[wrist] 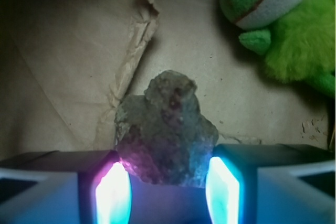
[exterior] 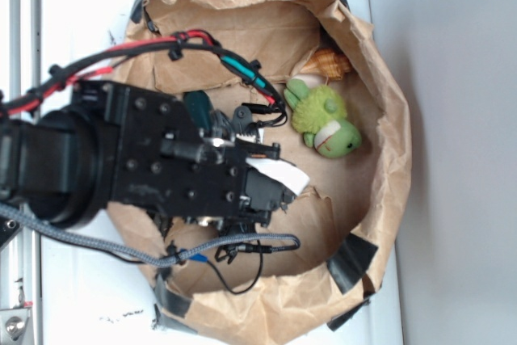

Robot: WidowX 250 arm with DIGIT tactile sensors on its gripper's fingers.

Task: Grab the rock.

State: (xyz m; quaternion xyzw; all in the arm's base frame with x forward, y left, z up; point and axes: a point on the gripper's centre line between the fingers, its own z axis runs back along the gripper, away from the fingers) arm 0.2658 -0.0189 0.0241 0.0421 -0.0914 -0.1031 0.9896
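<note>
The rock [wrist: 165,129], a rough mottled grey-brown lump, lies on the brown paper floor in the wrist view. Its near end sits between my two glowing fingertips. My gripper [wrist: 168,182] is shut on the rock, with the pink-lit left pad [wrist: 113,195] and the cyan-lit right pad [wrist: 223,192] each touching one side of it. In the exterior view the black arm hangs over the middle of the paper bag, and my gripper [exterior: 279,179] points down into it. The rock is hidden under the arm there.
A green plush toy [exterior: 327,123] lies just beyond and right of the rock [wrist: 294,30]. An orange-tan seashell [exterior: 327,62] rests by the bag's far wall. The crumpled paper bag walls [exterior: 392,127] ring the work area, taped with black strips [exterior: 351,260]. Cables trail from the arm.
</note>
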